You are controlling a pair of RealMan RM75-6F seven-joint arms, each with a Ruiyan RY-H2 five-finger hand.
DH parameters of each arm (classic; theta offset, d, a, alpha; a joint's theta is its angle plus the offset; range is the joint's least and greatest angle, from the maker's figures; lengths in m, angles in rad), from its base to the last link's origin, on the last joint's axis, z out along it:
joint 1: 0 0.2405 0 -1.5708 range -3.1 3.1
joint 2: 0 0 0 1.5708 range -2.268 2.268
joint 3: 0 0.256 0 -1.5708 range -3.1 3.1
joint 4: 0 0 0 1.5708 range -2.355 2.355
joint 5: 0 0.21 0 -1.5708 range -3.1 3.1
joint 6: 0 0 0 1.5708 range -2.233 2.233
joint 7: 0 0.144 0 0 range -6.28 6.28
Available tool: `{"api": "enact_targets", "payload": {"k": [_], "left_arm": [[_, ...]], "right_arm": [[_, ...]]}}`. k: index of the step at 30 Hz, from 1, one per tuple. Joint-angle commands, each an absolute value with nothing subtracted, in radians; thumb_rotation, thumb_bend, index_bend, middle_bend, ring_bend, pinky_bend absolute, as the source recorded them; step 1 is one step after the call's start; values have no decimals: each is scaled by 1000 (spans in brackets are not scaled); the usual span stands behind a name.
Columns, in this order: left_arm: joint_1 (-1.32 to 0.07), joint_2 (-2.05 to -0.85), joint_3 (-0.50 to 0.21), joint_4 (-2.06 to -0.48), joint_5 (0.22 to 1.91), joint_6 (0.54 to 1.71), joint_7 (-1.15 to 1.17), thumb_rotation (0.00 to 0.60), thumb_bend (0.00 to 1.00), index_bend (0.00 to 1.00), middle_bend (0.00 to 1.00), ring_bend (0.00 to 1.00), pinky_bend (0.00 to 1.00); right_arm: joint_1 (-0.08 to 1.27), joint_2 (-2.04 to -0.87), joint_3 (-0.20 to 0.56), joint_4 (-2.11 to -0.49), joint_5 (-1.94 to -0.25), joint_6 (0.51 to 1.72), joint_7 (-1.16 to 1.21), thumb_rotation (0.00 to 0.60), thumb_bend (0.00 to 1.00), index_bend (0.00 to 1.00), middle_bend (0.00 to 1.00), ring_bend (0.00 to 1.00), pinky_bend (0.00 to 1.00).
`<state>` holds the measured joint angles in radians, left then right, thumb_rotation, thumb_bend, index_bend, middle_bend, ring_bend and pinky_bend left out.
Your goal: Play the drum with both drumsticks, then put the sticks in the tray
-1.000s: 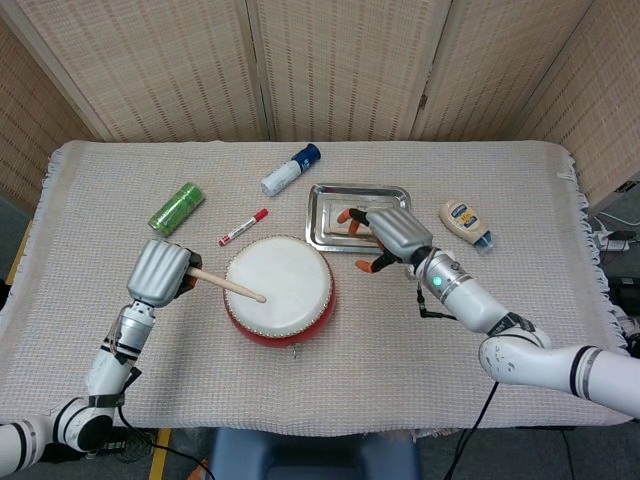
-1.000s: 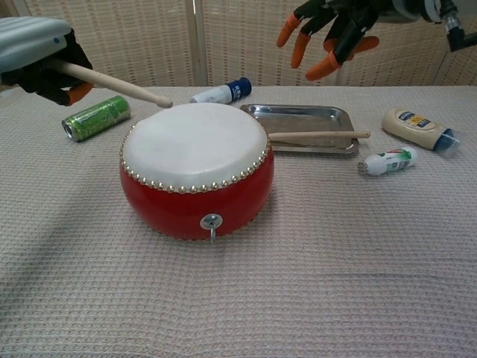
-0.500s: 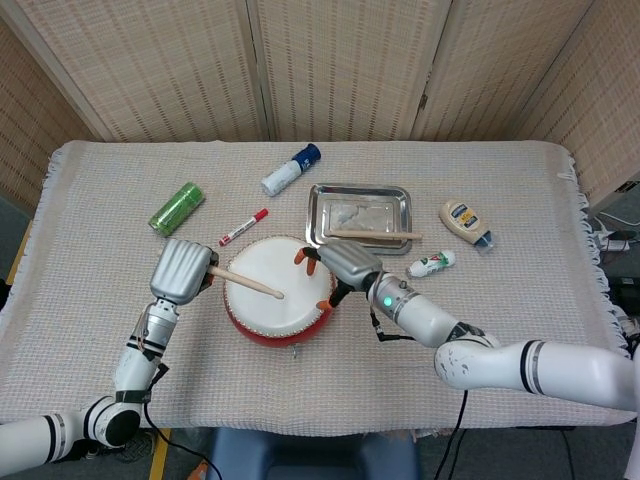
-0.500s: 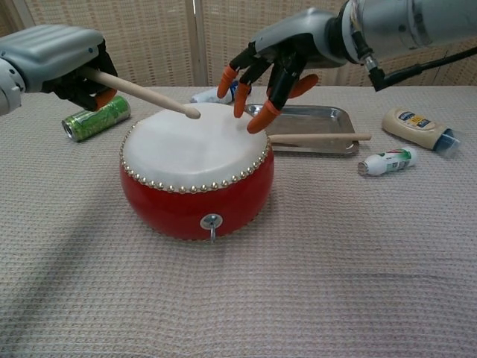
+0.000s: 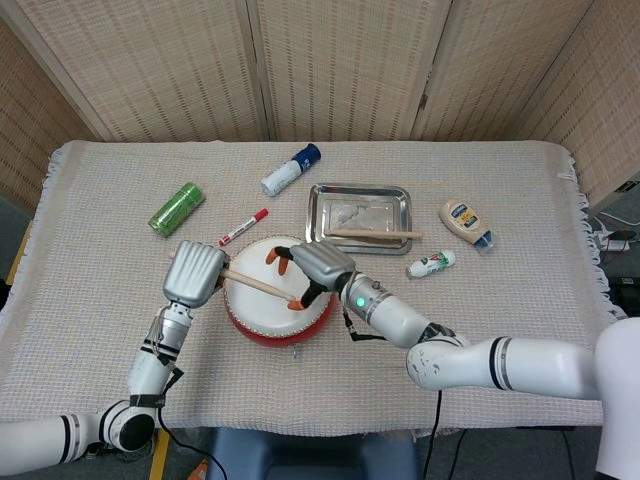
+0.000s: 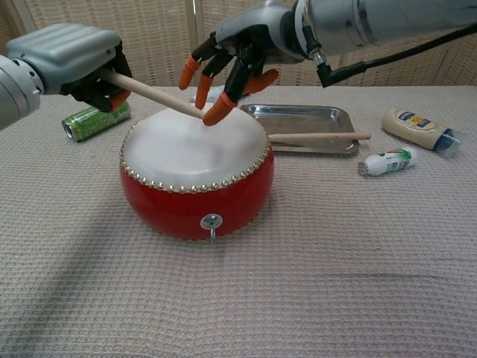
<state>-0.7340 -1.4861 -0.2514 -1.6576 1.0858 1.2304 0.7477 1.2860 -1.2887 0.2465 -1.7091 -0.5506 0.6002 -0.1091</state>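
woven reed screens [image 5: 330, 65], beige tablecloth [image 5: 100, 240]

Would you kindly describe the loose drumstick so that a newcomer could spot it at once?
Start at the red drum in the middle of the table, then look just behind it to the right at the metal tray. The loose drumstick lies across the tray's near edge, a plain wooden rod no hand holds, unlike the other drumstick gripped by the left hand.

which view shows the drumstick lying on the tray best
The head view: from above, the whole drumstick shows lying across the tray's front part. In the chest view the drumstick shows side-on along the tray's near rim, its left end hidden behind the drum.
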Motion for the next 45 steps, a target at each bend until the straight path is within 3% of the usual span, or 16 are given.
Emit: {"api": "enact_targets", "payload": {"k": [1,22,38,45], "left_arm": [[-745,-1489,-261,-1673,1068,1232,767,600,583,918,1000,1000,1000],[-785,-1538,-262,-1673,1023,1274,839,600,583,918,1000,1000,1000],[-789,-1573,-237,-1632,1053,1307,864,600,572,916,1000,1000,1000],[-790,-1577,-235,-1629,1062,1311,867,600,570,913,1000,1000,1000]], "right_arm": [[1312,-1320,249,-1690,-531,619,-117,600,102,289,332,883,1000],[1401,-1398,233,-1646,-412,678,-174,600,105,508,428,896,1000],[1388,-1439,252,-1633,-390,717,-158,600,144,735,671,930,1000],[1376,-1449,264,-1626,-398,708,-145,600,149,766,688,936,1000]]}}
